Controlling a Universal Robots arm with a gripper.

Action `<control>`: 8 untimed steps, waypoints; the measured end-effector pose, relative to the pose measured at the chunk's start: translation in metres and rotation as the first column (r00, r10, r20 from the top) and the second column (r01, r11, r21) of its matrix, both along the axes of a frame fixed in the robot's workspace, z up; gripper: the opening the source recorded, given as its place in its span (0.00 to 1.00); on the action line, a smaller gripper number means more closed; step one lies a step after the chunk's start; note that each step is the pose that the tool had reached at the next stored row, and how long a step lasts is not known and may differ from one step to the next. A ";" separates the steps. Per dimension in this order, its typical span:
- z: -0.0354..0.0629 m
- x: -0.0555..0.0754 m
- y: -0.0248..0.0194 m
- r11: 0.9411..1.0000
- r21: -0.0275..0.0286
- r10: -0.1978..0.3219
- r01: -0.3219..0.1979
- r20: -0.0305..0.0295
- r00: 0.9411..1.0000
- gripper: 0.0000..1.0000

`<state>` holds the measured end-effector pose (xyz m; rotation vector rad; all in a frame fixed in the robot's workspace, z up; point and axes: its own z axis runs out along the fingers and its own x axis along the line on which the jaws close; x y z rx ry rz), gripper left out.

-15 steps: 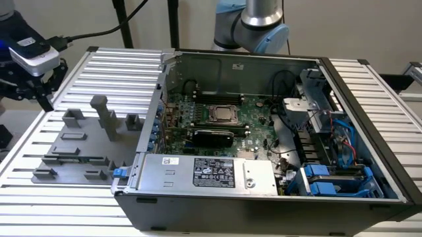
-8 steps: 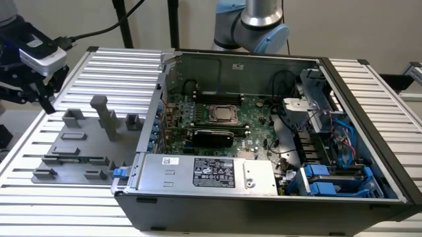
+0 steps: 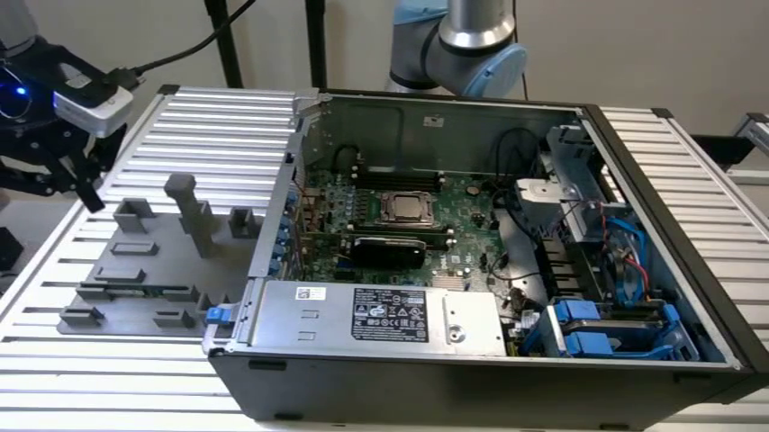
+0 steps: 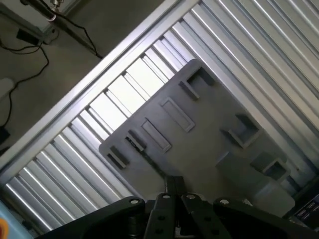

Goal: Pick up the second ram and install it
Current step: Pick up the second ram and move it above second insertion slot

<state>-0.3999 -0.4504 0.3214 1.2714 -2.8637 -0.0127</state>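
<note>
— Whereabouts of the second ram?

— Standing on edge on the grey fixture plate, along its near side, on the slatted table at the exterior view's left of the open computer case. Just a thin green strip. Ends tucked behind the plate's small blocks, chips too small to make out.

— And the gripper?

— Up by the exterior view's left edge, beyond the plate's far corner, well apart from the stick. Partly cut off by the frame and dark against dark, so hard to read there.

— Fingers, then?

— Clearer from the wrist view: fingertips drawn close together, narrow, gripping nothing. Black links on either side mask one edge of the plate.

— Any sign of the stick from the wrist?

— Hard to pick out. Perhaps the thin dark line beside one of the plate's slots, but cannot tell for sure.

— Inside the case?

— Shows the motherboard with the square CPU socket in the middle and the long black memory slots just beyond it. Cannot tell whether any slot holds a stick. Near side taken up by the power supply, hiding the board's near edge. Then the blue drive caddies at the exterior view's right.

— And the arm?

— One grey-and-blue joint behind the case, cut off by the frame's top.
</note>
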 end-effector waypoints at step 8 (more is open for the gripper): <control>-0.0064 0.000 0.0000 0.989 0.000 0.145 -0.145 0.000 0.989 0.00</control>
